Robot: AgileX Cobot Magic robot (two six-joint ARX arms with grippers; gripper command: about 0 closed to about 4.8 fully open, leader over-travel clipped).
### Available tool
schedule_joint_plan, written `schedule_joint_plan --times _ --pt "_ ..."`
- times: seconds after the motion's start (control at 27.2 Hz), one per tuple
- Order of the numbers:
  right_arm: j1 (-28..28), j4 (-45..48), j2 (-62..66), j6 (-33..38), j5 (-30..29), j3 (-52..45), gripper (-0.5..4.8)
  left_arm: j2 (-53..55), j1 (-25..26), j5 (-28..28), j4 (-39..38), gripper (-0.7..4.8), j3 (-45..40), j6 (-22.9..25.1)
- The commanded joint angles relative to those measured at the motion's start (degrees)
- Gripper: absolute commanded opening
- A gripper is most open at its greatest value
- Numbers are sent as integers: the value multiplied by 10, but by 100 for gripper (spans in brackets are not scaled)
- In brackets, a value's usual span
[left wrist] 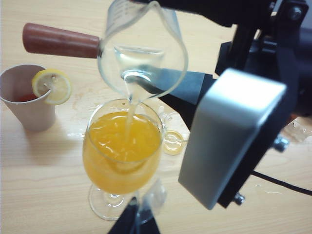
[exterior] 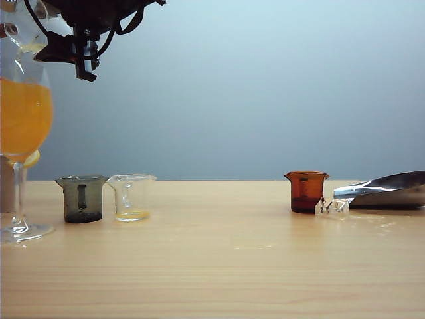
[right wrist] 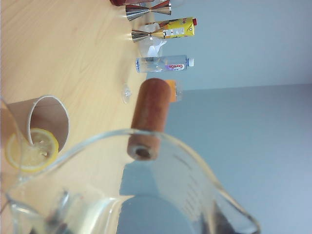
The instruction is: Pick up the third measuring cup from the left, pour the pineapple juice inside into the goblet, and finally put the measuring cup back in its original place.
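Observation:
The third measuring cup (left wrist: 141,53), a small clear beaker, hangs steeply tipped over the goblet (left wrist: 122,146), with my right gripper (right wrist: 146,219) shut on it. A thin stream of pale pineapple juice (left wrist: 129,105) runs from its spout into the orange drink. In the exterior view the cup (exterior: 20,26) and right gripper (exterior: 46,43) are at the top left, above the goblet (exterior: 23,119) at the left edge. My left gripper (left wrist: 134,222) hovers well above the table near the goblet, its dark fingers together and holding nothing.
A grey cup (exterior: 82,198), a clear handled cup (exterior: 131,197), an amber cup (exterior: 306,191) and a metal scoop (exterior: 388,189) stand along the table. A paper cup with a lemon slice (left wrist: 29,97) stands beside the goblet.

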Motion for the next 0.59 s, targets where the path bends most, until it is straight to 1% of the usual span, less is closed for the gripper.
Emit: schedule_joint_plan --times 0.04,0.07,0.18,0.29,0.4,0.59 --pt "1 14 -4 4 1 3 -6 0 0 -1 3 -6 3 1" --pt "1 14 -4 26 0 3 -6 0 0 -1 3 -6 3 1" --pt "1 12 -4 22 1 3 -6 0 0 -1 3 -6 3 1" --pt "5 17 -4 -40 24 3 -6 0 0 -1 3 -6 3 1" --pt "5 32 -2 -52 25 3 -6 0 0 -1 3 -6 3 1" --pt "5 33 -2 -54 24 3 -6 0 0 0 3 -6 3 1"
